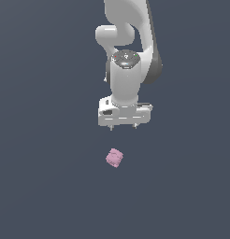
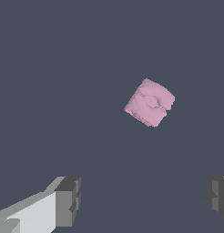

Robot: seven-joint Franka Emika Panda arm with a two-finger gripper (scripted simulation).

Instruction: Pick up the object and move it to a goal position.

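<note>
The object (image 1: 114,158) is a small pale-pink lumpy block lying on the dark grey floor, turned at an angle. In the wrist view the object (image 2: 150,102) shows its bumpy upper face, lying apart from both fingers. My gripper (image 1: 123,127) hangs on the white arm, farther back in the exterior view than the block and clear of it. Its two short fingertips (image 1: 111,127) point down and stand wide apart. My gripper (image 2: 143,198) is open with nothing between the grey pads (image 2: 68,200).
The white arm (image 1: 128,51) rises out of the exterior view's top edge. A plain dark grey floor (image 1: 42,186) surrounds the block on all sides.
</note>
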